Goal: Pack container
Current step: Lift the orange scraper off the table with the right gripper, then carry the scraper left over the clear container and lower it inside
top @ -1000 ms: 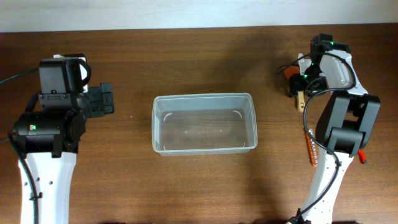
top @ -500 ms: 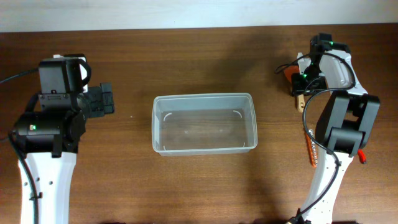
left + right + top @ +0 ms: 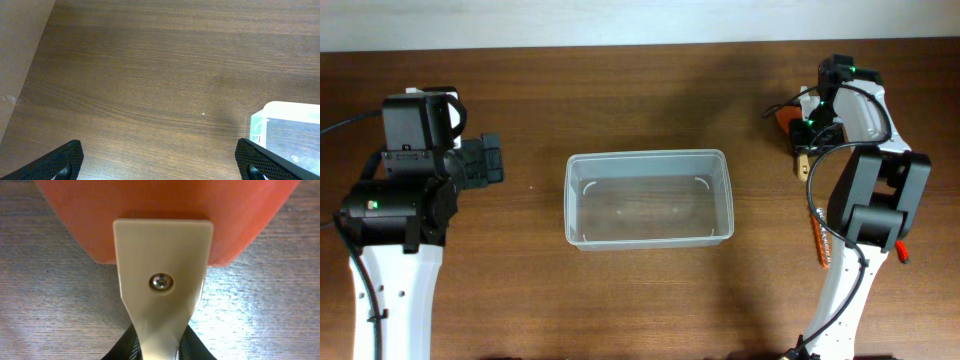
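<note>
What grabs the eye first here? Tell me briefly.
The clear container sits empty in the middle of the wooden table. At far right, the right gripper pinches the cream handle of an orange scraper. The left gripper hangs open above the wood.

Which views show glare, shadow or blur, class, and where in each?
Overhead: small white glints on the container walls, a soft dark band on the table beside it. Right wrist: bright sheen on the wood beside the scraper, bottom edge blurred. Left wrist: even light, sharp wood grain.
</note>
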Robot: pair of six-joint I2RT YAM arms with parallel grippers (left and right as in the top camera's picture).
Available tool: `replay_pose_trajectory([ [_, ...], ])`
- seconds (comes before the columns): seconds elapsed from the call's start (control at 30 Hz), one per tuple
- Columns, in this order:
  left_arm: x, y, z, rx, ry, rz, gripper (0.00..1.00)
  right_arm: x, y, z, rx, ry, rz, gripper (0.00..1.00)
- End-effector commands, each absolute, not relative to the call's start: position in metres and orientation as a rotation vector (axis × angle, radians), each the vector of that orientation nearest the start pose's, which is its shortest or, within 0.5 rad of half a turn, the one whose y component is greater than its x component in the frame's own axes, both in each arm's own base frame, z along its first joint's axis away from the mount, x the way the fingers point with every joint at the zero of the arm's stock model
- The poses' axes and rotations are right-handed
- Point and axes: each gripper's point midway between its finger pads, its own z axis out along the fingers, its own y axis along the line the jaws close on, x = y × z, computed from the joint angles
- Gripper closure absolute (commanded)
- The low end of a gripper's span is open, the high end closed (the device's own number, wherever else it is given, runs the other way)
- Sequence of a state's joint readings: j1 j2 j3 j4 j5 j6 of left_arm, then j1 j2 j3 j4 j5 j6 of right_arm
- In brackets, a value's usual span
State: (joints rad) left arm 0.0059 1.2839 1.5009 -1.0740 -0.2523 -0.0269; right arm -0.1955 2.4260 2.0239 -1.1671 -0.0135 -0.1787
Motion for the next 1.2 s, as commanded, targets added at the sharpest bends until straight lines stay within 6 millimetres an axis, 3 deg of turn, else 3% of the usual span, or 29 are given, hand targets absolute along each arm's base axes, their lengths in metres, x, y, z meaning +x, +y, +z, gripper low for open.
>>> replay_pose_trajectory([
  [0.0, 0.329, 0.047, 0.306, -0.173, 2.381, 0.305, 0.01, 0.452, -0.085, -0.011, 0.076, 3.177, 0.028, 0.8],
  [0.2, 0.329, 0.047, 0.306, -0.173, 2.381, 0.305, 0.01, 0.45, -0.084, -0.01, 0.121, 3.186, 0.031, 0.91],
  [0.37, 0.329, 0.047, 0.306, -0.173, 2.381, 0.305, 0.01, 0.45, -0.084, 0.004, 0.122, 3.193, 0.032, 0.93],
  [0.53, 0.329, 0.047, 0.306, -0.173, 2.381, 0.305, 0.01, 0.465, -0.087, 0.044, 0.116, 3.129, 0.017, 0.93],
  [0.57, 0.329, 0.047, 0.306, -0.173, 2.381, 0.305, 0.01, 0.472, -0.086, 0.064, 0.108, 3.095, 0.008, 0.93],
  [0.67, 0.329, 0.047, 0.306, -0.173, 2.381, 0.305, 0.01, 0.479, -0.078, 0.098, 0.076, 3.044, -0.004, 0.93],
  [0.8, 0.329, 0.047, 0.306, -0.173, 2.381, 0.305, 0.01, 0.486, -0.049, 0.146, -0.038, 2.966, -0.013, 0.93],
  [0.93, 0.329, 0.047, 0.306, -0.173, 2.381, 0.305, 0.01, 0.48, -0.001, 0.183, -0.324, 2.912, -0.014, 0.93],
  [1.17, 0.329, 0.047, 0.306, -0.173, 2.381, 0.305, 0.01, 0.459, 0.103, 0.215, -0.77, 2.775, -0.014, 0.93],
])
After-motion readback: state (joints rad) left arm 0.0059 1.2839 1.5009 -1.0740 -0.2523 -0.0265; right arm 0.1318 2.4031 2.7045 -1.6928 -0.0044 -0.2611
